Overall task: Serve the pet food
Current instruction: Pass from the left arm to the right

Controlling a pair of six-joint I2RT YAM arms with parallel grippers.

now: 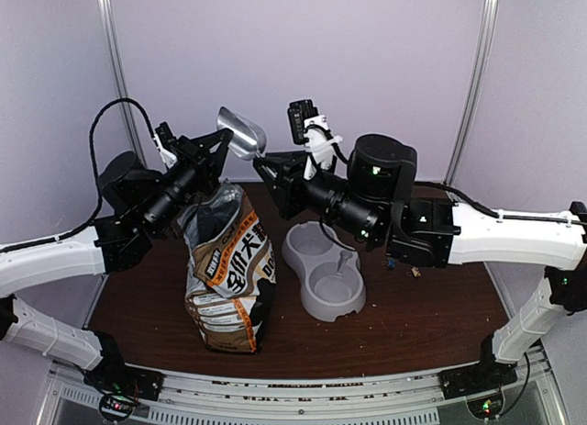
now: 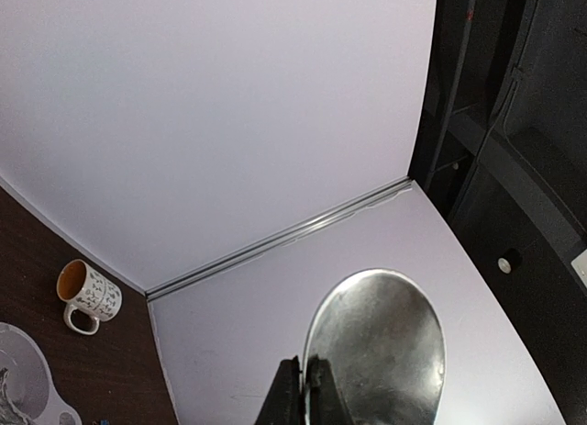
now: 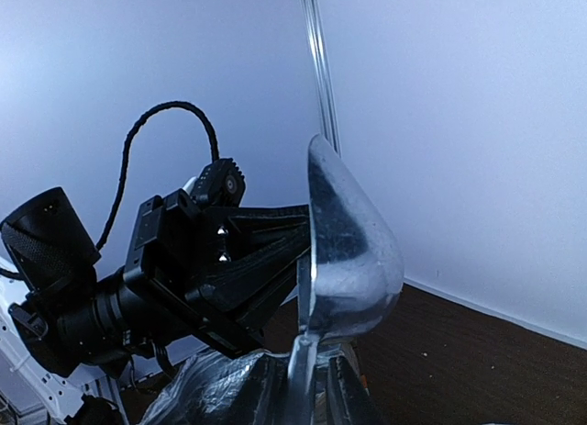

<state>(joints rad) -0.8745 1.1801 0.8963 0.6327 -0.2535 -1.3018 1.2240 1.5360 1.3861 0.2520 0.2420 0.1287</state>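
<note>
Pet food unseen, probably in the dog food bag (image 1: 229, 264), loose light crumbly kibble best scooped not pinched; left gripper (image 2: 305, 384) clamped on empty metal scoop (image 2: 381, 347), right gripper (image 3: 312, 402) at its handle, grip unclear.

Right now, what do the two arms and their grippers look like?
The left arm and right arm have white shell links joined by black cylindrical joints. Small green lights glow on the right arm's joints. A black braided cable loops over the left arm. The left gripper and right gripper are black and wedge-shaped.
</note>
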